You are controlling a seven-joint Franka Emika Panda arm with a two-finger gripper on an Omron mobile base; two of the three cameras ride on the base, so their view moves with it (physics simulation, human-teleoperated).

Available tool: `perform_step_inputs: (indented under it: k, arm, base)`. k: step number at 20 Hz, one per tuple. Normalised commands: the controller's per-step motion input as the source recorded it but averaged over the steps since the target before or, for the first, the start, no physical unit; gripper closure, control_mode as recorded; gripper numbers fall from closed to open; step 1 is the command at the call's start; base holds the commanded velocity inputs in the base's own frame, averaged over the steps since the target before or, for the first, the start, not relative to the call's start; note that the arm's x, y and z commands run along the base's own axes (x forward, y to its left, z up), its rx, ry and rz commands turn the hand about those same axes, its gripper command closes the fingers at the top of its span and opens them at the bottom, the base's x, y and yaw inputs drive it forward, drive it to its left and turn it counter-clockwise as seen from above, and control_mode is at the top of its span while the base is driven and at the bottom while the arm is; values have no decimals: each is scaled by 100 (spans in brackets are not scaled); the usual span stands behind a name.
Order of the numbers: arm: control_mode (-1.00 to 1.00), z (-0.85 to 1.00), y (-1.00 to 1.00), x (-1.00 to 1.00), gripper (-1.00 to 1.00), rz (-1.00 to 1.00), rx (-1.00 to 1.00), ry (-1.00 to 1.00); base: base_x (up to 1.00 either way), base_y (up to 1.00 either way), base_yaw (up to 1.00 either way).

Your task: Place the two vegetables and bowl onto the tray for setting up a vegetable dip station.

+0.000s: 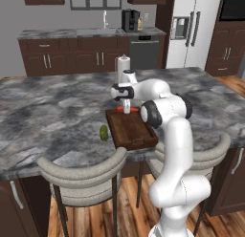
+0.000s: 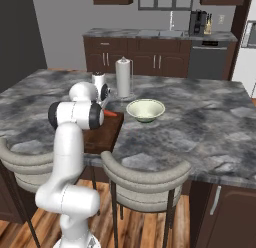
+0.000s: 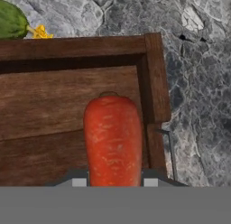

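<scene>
My gripper [image 1: 126, 108] is shut on the orange-red carrot [image 3: 113, 137], holding it just above the far end of the dark brown wooden tray [image 1: 133, 131]. In the hand view the carrot hangs over the floor of the tray [image 3: 54, 105] near its right wall, with a fingertip on each side of it. The green cucumber-like vegetable [image 1: 104, 132] lies on the marble counter just left of the tray, and its end [image 3: 11, 20] shows beyond the tray's rim. The pale bowl [image 2: 145, 110] stands on the counter to the tray's right.
A tall white paper-towel roll [image 1: 123, 66] stands upright behind the tray. Two grey-backed stools [image 1: 81, 171] are tucked under the island's near edge. The back wall holds cabinets, a sink and a coffee machine [image 1: 130, 20].
</scene>
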Motion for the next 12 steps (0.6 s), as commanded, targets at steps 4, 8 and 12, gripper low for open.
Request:
perform_step_inputs:
  k: [4,8,12]
  arm:
    - [-100,-21,1,10,100,8,0,0]
    - [-100,-16,2,8,100,7,0,0]
    - [-100,-14,4,8,100,6,0,0]
  base:
    - [0,0,0]
    - [0,0,0]
    - [0,0,0]
